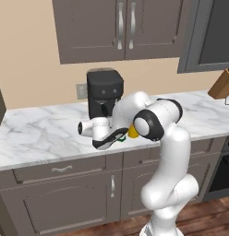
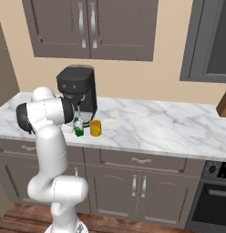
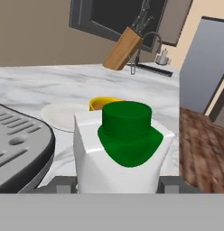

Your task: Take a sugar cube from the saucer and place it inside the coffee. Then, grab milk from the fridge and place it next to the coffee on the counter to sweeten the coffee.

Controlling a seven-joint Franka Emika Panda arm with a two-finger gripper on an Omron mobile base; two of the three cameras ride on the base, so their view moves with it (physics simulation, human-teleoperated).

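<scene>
We have the milk (image 3: pixel 120 153) upright between the two fingertips of the gripper (image 3: pixel 118 184), which is closed on its sides just below the cap. In the right base view the milk (image 2: pixel 78 127) stands just beside the coffee (image 2: pixel 95 128), near the front edge of the worktop (image 2: pixel 169 127) and in front of the coffee machine (image 2: pixel 77 93). From the hand, the yellow mug lies straight beyond the carton, with the saucer (image 2: pixel 110 124) to the left. We judge the milk is at its spot; what remains is to let go and back away along the approach line, away from the mug.
</scene>
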